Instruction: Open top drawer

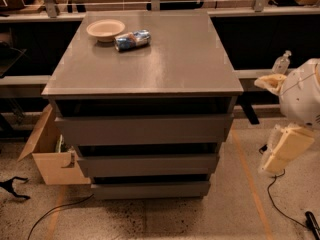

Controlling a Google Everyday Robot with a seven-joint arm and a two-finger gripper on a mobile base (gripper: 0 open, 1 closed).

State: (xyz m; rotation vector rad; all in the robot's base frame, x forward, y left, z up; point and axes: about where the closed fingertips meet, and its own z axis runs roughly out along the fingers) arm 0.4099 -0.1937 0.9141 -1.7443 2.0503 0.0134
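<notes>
The grey cabinet (150, 59) stands in the middle of the camera view with three grey handle-less drawer fronts. The top drawer (144, 129) is the widest front, just under the cabinet top, with a dark gap above it. Its front lies close under the top's front edge. The two smaller fronts (147, 164) sit below it. My gripper (283, 149), cream-coloured below a white rounded arm part (302, 91), hangs to the right of the cabinet at about the top drawer's height. It is apart from the cabinet and touches nothing.
A pale bowl (105, 29) and a blue-and-silver can (132, 40) lie on the cabinet top at the back left. An open cardboard box (50, 156) stands on the floor at the left. Cables (280, 209) lie on the floor at the right. A bench runs behind.
</notes>
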